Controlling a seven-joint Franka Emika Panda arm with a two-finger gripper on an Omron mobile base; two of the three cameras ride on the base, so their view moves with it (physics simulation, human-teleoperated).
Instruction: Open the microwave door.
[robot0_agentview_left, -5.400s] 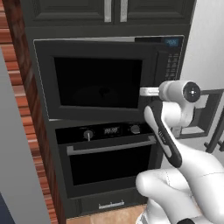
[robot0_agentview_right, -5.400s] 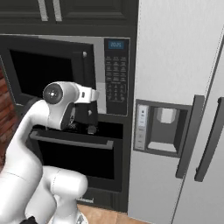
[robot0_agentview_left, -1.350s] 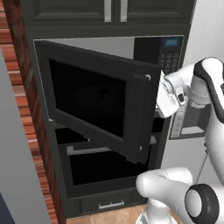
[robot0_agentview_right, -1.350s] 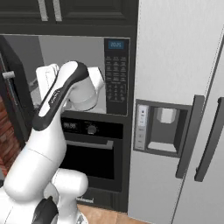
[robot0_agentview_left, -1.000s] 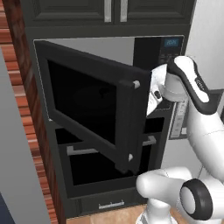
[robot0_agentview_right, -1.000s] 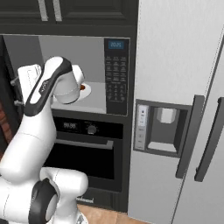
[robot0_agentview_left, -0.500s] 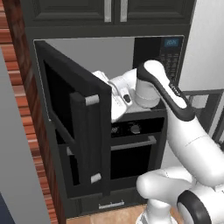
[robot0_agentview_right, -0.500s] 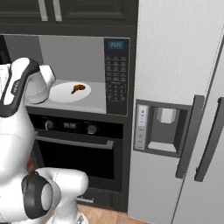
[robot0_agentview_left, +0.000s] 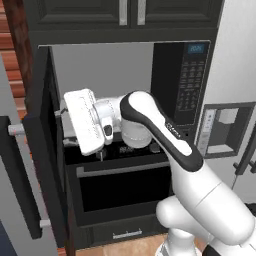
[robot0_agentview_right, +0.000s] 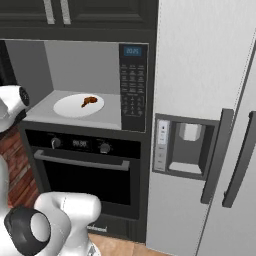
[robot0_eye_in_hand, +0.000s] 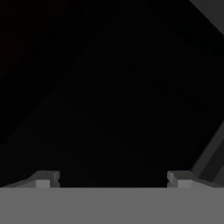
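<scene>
Microwave door (robot0_agentview_left: 42, 150) stands swung wide open to the left, handle (robot0_agentview_left: 20, 185) outward. Claw (robot0_eye_in_hand: 113, 177) spread wide against the door's inner face, gripping nothing. Plate (robot0_agentview_right: 78, 105) inside cavity.

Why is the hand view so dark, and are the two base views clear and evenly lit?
Hand view: almost all black, the gripper facing a dark surface close up, its fingertips apart. Left base view: sharp, evenly lit, the microwave door swung wide. Right base view: sharp, no glare; plate inside the microwave plainly lit.
</scene>
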